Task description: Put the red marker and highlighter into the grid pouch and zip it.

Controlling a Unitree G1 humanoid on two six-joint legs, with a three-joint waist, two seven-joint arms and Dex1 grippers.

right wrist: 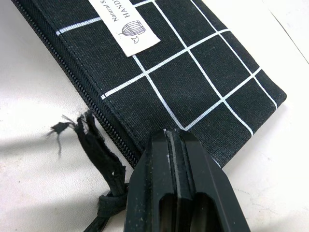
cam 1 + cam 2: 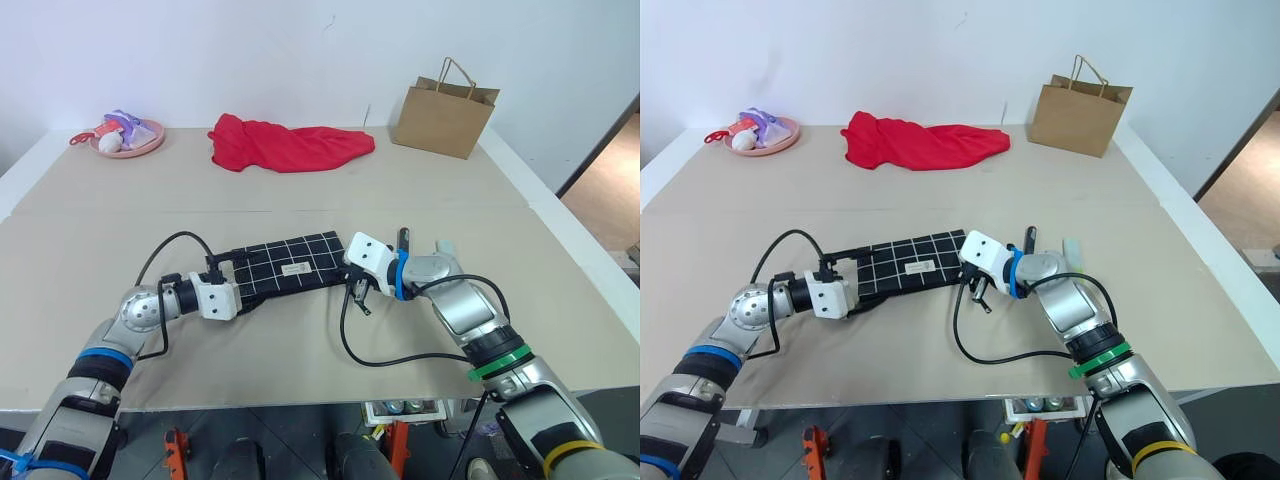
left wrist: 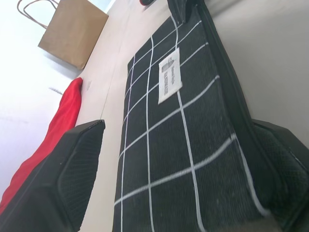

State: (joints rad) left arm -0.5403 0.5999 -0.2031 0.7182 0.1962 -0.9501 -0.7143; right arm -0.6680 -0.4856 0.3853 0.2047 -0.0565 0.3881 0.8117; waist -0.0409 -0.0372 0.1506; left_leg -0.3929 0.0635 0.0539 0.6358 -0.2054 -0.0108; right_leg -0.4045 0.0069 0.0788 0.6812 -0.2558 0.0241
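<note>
Grid pouch [image 2: 287, 266] lay flat on the tabletop [image 2: 300, 200] near the front edge, slightly slanted, white label [image 1: 126, 25] facing up, zip edge toward the robot. Frayed black pull cord [image 1: 94, 145] trailed from the zip at the pouch's right end, just beside the right gripper. Right gripper [image 1: 179, 140] sat at the pouch's right end with jaws pressed together; whether any fabric or cord was pinched between them could not be told. Left gripper [image 3: 178, 159] stood at the pouch's left end, jaws apart, one finger on each side of the pouch's width, the near one [image 3: 285, 164] close against the zip edge, the far one [image 3: 72, 169] clear of the fabric. Red marker [image 2: 403, 240] lay on the tabletop just behind the right wrist, dark barrel showing. Highlighter [image 2: 1074, 250], pale mint, lay just beside it to the right, both outside the pouch. Farther back, red cloth [image 2: 285, 145] lay heaped at the middle of the tabletop, brown paper bag [image 2: 444, 115] stood upright at the far right, and pink plate [image 2: 128, 140] with small items sat at the far left corner.
</note>
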